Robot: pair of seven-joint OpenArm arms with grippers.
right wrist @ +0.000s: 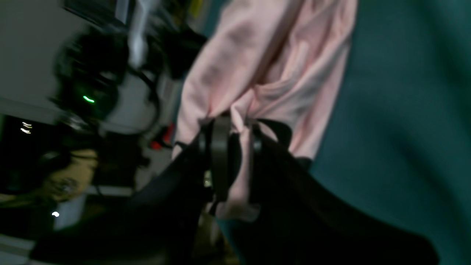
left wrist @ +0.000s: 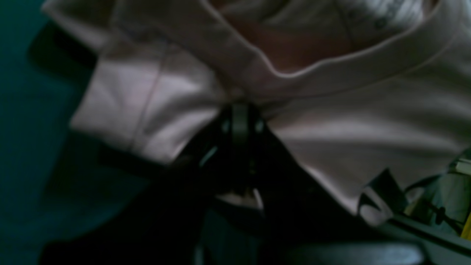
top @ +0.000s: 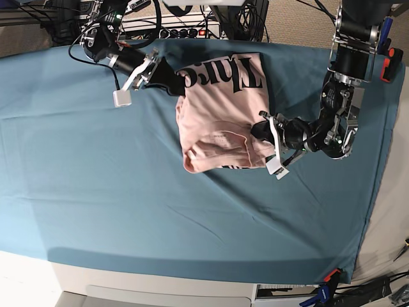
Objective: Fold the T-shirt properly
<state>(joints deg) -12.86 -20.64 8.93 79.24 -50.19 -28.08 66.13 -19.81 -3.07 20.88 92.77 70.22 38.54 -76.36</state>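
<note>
The teal cloth sheet [top: 96, 192] covers the whole surface, and it is the biggest thing here. The T-shirt [top: 217, 121] lies on it, a little toward 1 o'clock from the middle in the base view.

The T-shirt is pale pink and partly folded. It is a chunky block now, not spread out flat. The black "Three" lettering [top: 220, 75] shows upside down along the edge at 12 o'clock. A plain pink layer is folded over the lower part, so at least one fold looks done. The edge at 6 o'clock is lumpy and a bit uneven, with a dark strip peeking out under it. The shape is not a neat rectangle yet, so I think more folding and tidying are left.

The right gripper [right wrist: 235, 129] is at the corner at 11 o'clock. Its jaws pinch a bunch of pink cloth between them.

The left gripper [left wrist: 239, 106] is at the edge at 3 o'clock. Its jaws are closed tight on the cloth just below the ribbed collar [left wrist: 294, 71].

Both arms hold the T-shirt, so a fold seems to be in the middle of happening.
</note>
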